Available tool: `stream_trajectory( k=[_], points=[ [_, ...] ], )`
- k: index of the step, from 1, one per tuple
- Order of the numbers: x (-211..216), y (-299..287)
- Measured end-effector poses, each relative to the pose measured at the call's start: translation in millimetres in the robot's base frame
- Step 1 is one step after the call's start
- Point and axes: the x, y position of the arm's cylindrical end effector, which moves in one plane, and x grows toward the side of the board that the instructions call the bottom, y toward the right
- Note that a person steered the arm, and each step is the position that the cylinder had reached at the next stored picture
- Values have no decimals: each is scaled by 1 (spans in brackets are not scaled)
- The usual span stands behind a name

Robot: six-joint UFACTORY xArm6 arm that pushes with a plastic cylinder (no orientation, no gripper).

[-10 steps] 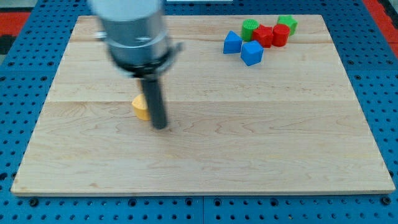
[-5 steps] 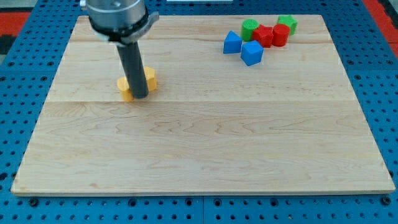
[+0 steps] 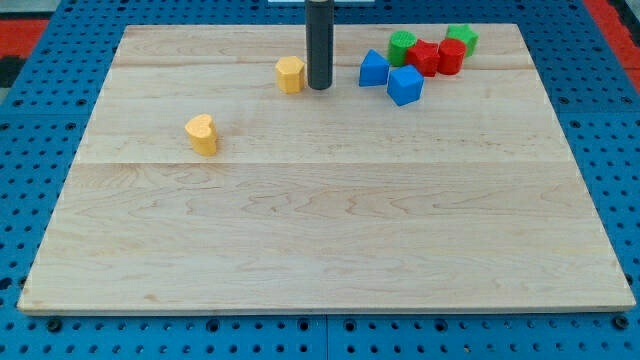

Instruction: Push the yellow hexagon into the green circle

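Observation:
The yellow hexagon (image 3: 291, 74) lies on the wooden board near the view's top, left of centre. My tip (image 3: 319, 86) stands just to its right, close beside it or touching. The green circle (image 3: 402, 44) sits at the view's top right, in a cluster with other blocks, well to the right of the hexagon and my tip. A second yellow block, heart-shaped (image 3: 202, 134), lies apart at the view's left.
Beside the green circle are two red blocks (image 3: 423, 57) (image 3: 451, 56), a green block (image 3: 462, 38), a blue triangle-like block (image 3: 374, 69) and a blue cube (image 3: 405, 85). The board (image 3: 320, 250) rests on a blue pegboard.
My tip has moved up and right from the view's left to beside the hexagon. The yellow hexagon has travelled up and right, away from the yellow heart.

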Motion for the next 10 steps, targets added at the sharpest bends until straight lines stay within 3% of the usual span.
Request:
stream_trajectory(
  k=[1, 2, 3, 4, 5, 7, 9, 10],
  points=[
    [2, -41],
    [40, -72],
    [32, -153],
    [-1, -137],
    [0, -42],
    [-16, -105],
    [-40, 44],
    [-60, -1]
  ],
)
